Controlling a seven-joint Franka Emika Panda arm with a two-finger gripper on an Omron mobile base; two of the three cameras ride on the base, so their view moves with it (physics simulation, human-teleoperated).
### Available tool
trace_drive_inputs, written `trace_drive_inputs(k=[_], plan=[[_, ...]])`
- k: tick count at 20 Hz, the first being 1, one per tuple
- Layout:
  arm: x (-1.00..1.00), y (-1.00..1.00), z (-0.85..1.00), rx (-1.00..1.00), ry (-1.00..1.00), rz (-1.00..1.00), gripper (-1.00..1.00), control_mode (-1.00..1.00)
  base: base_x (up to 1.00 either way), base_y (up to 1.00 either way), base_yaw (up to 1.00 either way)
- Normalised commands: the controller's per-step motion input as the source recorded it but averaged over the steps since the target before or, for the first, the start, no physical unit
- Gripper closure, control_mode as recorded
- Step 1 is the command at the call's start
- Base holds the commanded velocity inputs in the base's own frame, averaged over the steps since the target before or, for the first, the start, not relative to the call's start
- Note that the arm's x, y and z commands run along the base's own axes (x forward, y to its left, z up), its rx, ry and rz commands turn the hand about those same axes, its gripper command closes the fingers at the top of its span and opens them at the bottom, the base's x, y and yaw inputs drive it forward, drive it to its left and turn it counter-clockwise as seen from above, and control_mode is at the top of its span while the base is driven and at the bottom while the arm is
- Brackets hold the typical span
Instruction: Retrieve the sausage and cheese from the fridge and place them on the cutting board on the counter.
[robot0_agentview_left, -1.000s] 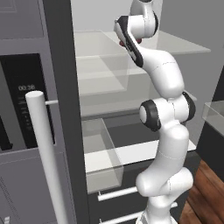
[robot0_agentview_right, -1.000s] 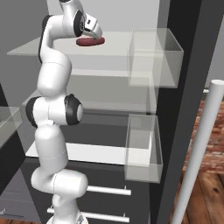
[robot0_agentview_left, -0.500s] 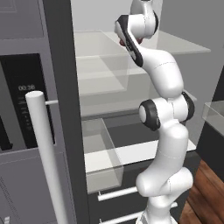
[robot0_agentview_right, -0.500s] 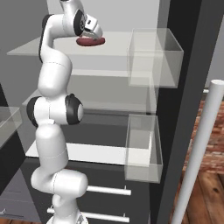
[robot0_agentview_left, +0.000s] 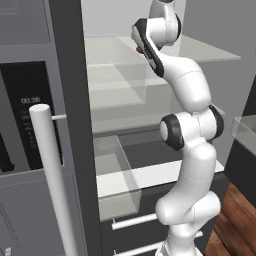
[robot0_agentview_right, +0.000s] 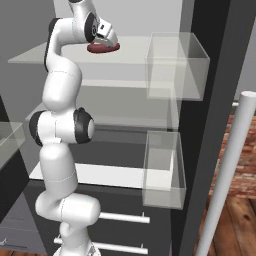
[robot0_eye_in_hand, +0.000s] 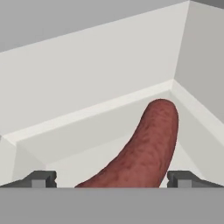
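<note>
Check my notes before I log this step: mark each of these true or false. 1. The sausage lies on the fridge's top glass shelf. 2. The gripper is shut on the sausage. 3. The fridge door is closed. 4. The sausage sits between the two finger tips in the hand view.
1. True: the sausage lies on the top glass shelf of the fridge.
2. False: the gripper is open, its tips apart on either side of the sausage.
3. False: the door stands open, shelves and bins exposed.
4. True.
</note>
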Motion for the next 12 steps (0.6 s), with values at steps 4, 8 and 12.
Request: trace_drive_inputs(k=[4,8,12], plan=[[0.0,0.0,-0.44,0.0,0.0,0.0,-1.0,-1.0,0.0,0.0,0.0],[-0.03,0.0,-0.55,-0.02,0.0,0.0,-1.0,-1.0,0.0,0.0,0.0],[-0.02,0.01,-0.45,-0.01,0.0,-0.05,-1.0,-1.0,0.0,0.0,0.0]])
